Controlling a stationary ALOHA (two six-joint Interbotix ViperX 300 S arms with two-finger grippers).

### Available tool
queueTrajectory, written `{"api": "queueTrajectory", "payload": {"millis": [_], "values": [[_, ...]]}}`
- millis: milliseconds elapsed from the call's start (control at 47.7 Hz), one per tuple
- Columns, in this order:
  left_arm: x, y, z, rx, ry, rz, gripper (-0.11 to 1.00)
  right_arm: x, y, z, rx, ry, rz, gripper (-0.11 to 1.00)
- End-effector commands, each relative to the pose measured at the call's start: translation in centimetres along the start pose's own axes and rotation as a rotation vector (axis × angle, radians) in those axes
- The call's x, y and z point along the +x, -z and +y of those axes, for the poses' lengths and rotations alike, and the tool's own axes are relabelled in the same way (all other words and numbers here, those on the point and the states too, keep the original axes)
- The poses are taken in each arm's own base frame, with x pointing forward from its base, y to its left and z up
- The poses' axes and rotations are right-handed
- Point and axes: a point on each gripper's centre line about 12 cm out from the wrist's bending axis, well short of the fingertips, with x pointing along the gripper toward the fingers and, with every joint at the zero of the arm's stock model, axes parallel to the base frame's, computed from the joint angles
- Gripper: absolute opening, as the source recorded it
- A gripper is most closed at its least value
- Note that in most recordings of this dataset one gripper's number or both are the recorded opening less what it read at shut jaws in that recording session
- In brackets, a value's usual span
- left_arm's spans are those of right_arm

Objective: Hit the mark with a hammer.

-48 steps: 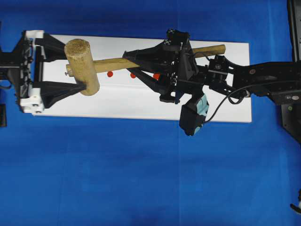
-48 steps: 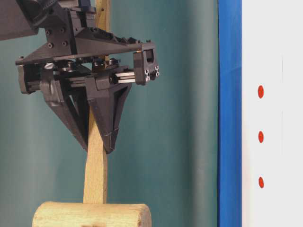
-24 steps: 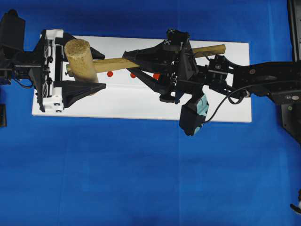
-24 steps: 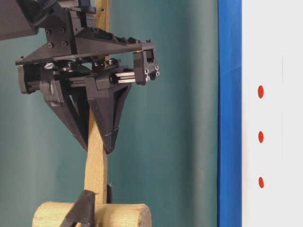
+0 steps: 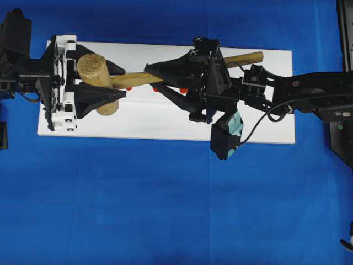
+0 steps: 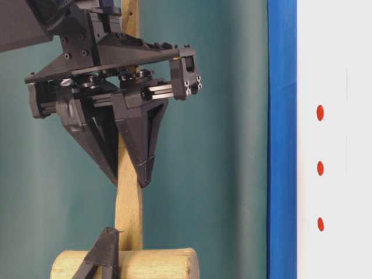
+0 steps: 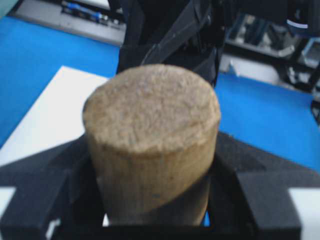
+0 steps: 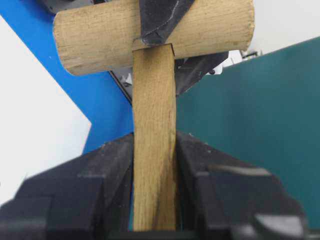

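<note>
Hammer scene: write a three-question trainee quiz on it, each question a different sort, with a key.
1. True or false: the right gripper is shut on the hammer's handle.
2. Where do the left gripper's fingers stand? A) either side of the hammer's head B) on the handle's free end C) flat on the blue cloth
3. Fill in: in the table-level view, the white board shows ___ red marks.

Key: 1 true; 2 A; 3 three.
</note>
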Motion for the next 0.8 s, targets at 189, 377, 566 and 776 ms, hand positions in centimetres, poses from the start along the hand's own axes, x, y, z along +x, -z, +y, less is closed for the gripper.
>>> {"api": "queueTrajectory", "payload": {"millis": [189, 377, 566, 776], "values": [[0.23, -1.02, -0.64, 0.011, 0.021, -0.030, 0.43, -0.20, -0.72, -2.10, 0.061, 0.042, -0.001, 0.10], [0.21, -0.95, -0.63, 0.011, 0.021, -0.027, 0.43, -0.09, -0.53, -1.99, 0.090, 0.016, 0.021, 0.15], [0.15, -0.93, -0.57, 0.012, 0.018, -0.024, 0.43, -0.12, -0.39, -2.16, 0.123, 0.020, 0.036, 0.69], [0.06, -0.82, -0.62, 0.038, 0.020, -0.018, 0.43, -0.49, -0.88, -1.63, 0.136, -0.043, 0.039, 0.97]]}}
